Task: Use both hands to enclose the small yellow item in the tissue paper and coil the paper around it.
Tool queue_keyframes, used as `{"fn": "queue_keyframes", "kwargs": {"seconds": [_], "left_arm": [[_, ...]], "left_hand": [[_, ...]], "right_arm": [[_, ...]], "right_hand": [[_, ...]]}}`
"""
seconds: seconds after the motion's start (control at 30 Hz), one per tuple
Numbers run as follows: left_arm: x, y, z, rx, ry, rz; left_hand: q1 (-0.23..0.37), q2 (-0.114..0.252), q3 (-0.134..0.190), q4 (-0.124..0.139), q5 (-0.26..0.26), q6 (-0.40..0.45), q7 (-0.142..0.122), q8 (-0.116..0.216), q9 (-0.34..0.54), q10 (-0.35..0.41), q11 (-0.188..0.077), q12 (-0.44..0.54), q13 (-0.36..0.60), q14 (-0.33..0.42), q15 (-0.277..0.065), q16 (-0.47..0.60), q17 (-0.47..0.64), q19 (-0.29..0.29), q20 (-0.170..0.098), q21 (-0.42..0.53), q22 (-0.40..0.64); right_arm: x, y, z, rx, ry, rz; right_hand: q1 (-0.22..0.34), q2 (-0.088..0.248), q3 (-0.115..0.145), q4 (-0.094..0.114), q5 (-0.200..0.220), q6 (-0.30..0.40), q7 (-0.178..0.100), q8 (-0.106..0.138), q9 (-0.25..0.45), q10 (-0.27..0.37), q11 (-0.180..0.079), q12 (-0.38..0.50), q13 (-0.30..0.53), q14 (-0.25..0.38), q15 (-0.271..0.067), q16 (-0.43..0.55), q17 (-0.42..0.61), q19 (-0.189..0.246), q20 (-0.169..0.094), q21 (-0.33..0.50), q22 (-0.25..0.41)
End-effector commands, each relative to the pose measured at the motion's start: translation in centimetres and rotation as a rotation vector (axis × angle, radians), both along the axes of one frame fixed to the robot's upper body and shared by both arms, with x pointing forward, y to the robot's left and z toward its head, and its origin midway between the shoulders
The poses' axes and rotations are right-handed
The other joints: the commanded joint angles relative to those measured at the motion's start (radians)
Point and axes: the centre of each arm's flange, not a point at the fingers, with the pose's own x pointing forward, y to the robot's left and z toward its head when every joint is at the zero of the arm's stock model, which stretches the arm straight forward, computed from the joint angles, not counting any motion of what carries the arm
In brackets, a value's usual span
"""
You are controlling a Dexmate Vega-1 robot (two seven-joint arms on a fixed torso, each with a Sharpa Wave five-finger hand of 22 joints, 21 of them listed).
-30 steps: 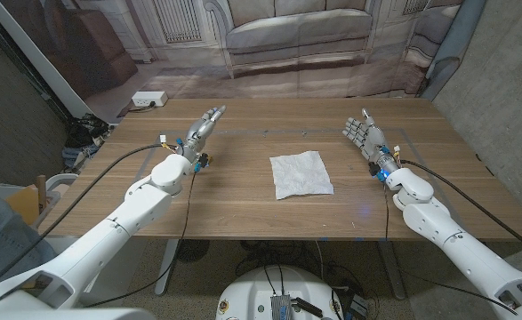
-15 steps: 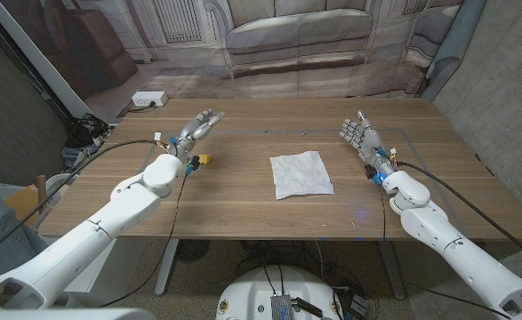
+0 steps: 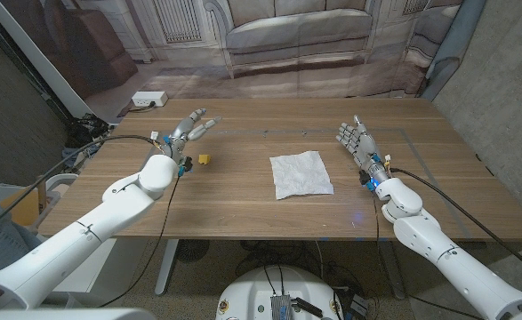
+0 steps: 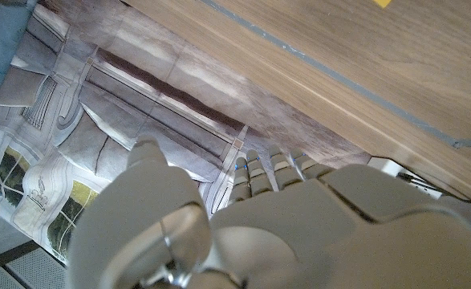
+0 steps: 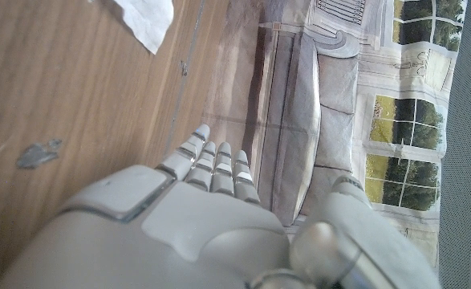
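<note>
In the head view the tissue (image 3: 301, 173) lies flat and creased at the middle of the bench (image 3: 243, 209), its lower left corner slightly curled. The yellow item (image 3: 204, 159) sits left of it, well apart from the tissue, just right of the left forearm; it looks like a small block. In the left wrist view only a cut-off yellow corner (image 4: 383, 3) shows at the frame's upper edge.

The left hand (image 3: 192, 129) hovers in the upper left part of the bench, fingers spread and holding nothing, up and left of the yellow item and not touching it. In its wrist view the hand's palm side hides most of the fingers; only their tips show.

The right hand (image 3: 357, 140) stands at the right of the tissue, near but apart from it, fingers apart and empty, palm roughly upright. Its wrist view shows the palm side of the hand (image 5: 187, 233), fingertips reaching past it, and a cut-off tissue corner (image 5: 148, 19) at the upper edge. A small dark mark (image 5: 38, 154) lies on the wood there.
</note>
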Motion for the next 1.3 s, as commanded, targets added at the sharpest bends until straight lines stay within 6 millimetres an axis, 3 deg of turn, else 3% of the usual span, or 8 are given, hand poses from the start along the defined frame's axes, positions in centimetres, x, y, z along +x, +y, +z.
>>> {"fn": "queue_keyframes", "kwargs": {"seconds": [0.03,0.43,0.5,0.6,0.93,1.3], "left_arm": [[-1.2,-0.5,0.4,0.116,-0.056,0.099],[-2.0,0.3,0.2,0.167,-0.047,0.133],[-2.2,0.3,0.2,0.187,-0.043,0.148],[-2.5,0.3,0.1,0.223,-0.045,0.178],[-3.4,0.5,0.2,0.312,-0.065,0.274],[-3.5,0.7,0.3,0.404,-0.04,0.318]], "left_hand": [[0.015,0.0,0.002,-0.013,-0.002,0.02,-0.002,0.009,0.002,0.027,-0.007,0.008,0.004,0.021,-0.013,0.009,0.005,0.013,-0.031,0.012,0.007],[0.039,-0.001,0.006,-0.027,-0.003,0.051,-0.018,0.012,0.002,0.052,-0.018,0.008,0.004,0.039,-0.024,0.006,0.005,-0.004,-0.022,0.004,0.01],[0.049,-0.002,0.007,-0.033,-0.004,0.064,-0.022,0.013,0.002,0.071,-0.02,0.011,0.005,0.049,-0.026,0.006,0.005,-0.002,0.0,0.005,0.01],[0.062,-0.003,0.009,-0.041,-0.005,0.092,-0.02,0.018,0.003,0.092,-0.011,0.013,0.005,0.071,-0.027,0.009,0.005,0.002,0.005,0.005,0.011],[0.092,-0.006,0.013,-0.059,-0.007,0.149,-0.028,0.026,0.003,0.143,-0.021,0.017,0.006,0.115,-0.034,0.012,0.005,0.026,0.027,0.012,0.011],[0.121,-0.009,0.017,-0.075,-0.006,0.189,-0.038,0.029,0.003,0.185,-0.049,0.018,0.007,0.152,-0.052,0.014,0.005,0.035,0.036,0.012,0.009]], "right_arm": [[-0.9,0.7,-0.6,0.01,-0.015,-0.022],[-1.7,1.5,0.0,-0.015,-0.046,-0.022],[-1.8,1.6,0.0,-0.009,-0.041,-0.025],[-1.8,1.9,-0.3,-0.008,-0.035,-0.026],[-1.8,2.8,-0.5,-0.009,-0.027,-0.029],[-1.9,3.6,-0.2,-0.022,-0.016,-0.023]], "right_hand": [[0.011,0.003,0.004,-0.008,-0.001,0.003,-0.005,0.005,0.006,0.004,-0.004,0.006,0.004,-0.001,0.004,0.005,0.006,0.002,0.004,0.003,0.004],[0.013,0.004,0.004,-0.01,-0.002,0.007,-0.006,0.006,0.006,0.003,-0.007,0.006,0.004,0.0,0.002,0.005,0.006,0.003,0.001,0.004,0.004],[0.013,0.004,0.004,-0.011,-0.002,0.008,-0.006,0.006,0.006,0.004,-0.006,0.006,0.004,0.0,0.002,0.005,0.006,0.003,0.002,0.004,0.004],[0.013,0.004,0.004,-0.011,-0.002,0.008,-0.007,0.006,0.006,0.004,-0.006,0.006,0.004,0.001,0.002,0.005,0.006,0.002,0.002,0.004,0.004],[0.015,0.005,0.004,-0.013,-0.003,0.006,-0.009,0.005,0.006,0.002,-0.005,0.005,0.004,-0.01,-0.002,0.001,0.006,-0.002,-0.002,0.002,0.004],[0.016,0.007,0.005,-0.015,-0.004,0.006,-0.008,0.005,0.006,-0.007,-0.005,0.002,0.004,-0.013,-0.002,0.001,0.006,-0.004,-0.002,0.002,0.004]]}}
